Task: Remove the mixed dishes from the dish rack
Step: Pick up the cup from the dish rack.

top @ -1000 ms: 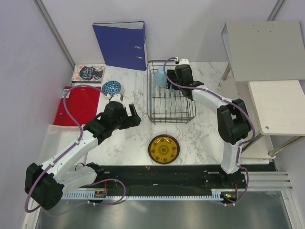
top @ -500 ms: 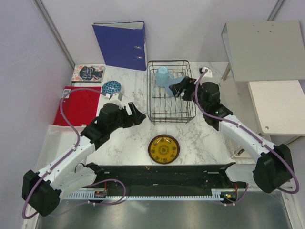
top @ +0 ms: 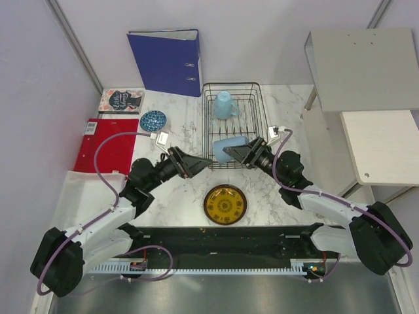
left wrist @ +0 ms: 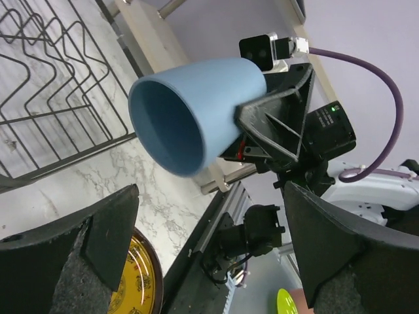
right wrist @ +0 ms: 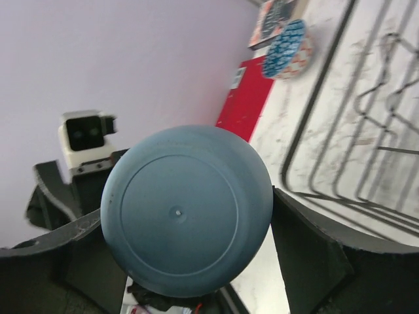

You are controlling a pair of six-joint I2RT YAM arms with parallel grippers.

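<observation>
My right gripper is shut on a pale blue cup, held sideways above the front edge of the black wire dish rack. In the right wrist view the cup's round base fills the gap between the fingers. My left gripper is open and faces the cup's mouth from the left, a short gap away, with nothing between its fingers. A second pale blue cup lies in the rack's back left corner. The yellow patterned plate and the small blue patterned bowl rest on the table.
A blue ring binder stands against the back wall. A red folder and a dark book lie at the left. Grey and white side tables stand to the right. The arms' black base rail runs along the near edge.
My right gripper has come out of the rack's back with a pale blue cup and swung it to the front left. The left gripper has moved right to face it.
</observation>
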